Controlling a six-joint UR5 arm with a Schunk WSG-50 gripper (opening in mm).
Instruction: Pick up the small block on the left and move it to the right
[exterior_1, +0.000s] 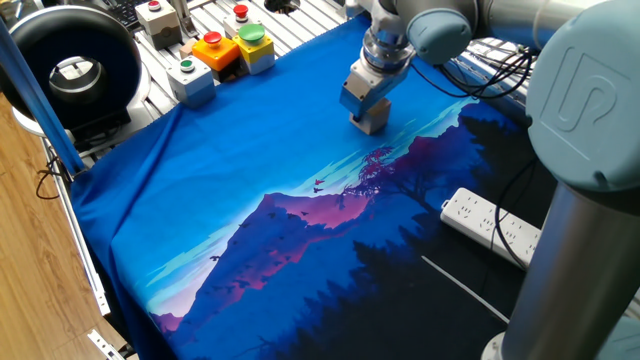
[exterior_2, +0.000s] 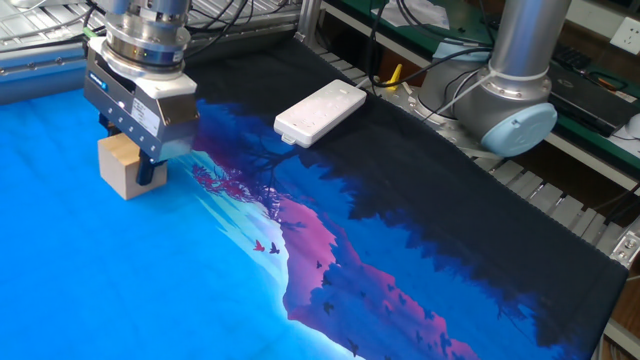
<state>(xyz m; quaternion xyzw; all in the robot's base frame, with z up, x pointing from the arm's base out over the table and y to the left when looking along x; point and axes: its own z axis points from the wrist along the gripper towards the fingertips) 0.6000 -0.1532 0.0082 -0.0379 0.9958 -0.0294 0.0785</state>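
Note:
The small block (exterior_1: 371, 123), a plain tan wooden cube, sits between the fingers of my gripper (exterior_1: 367, 119) at the far middle of the blue printed cloth (exterior_1: 250, 190). In the other fixed view the block (exterior_2: 116, 170) shows under the gripper (exterior_2: 128, 170) at the upper left, its bottom at or just above the cloth. The dark fingers (exterior_2: 152, 172) are shut against the block's sides. The gripper body hides part of the block's top.
Several button boxes stand off the cloth at the back left: grey (exterior_1: 190, 80), orange-topped (exterior_1: 215, 50) and green-topped (exterior_1: 254, 45). A white power strip (exterior_1: 492, 226) lies on the dark part of the cloth (exterior_2: 320, 111). A black round device (exterior_1: 70, 65) is far left. The arm's base (exterior_2: 512, 95) stands at the front right.

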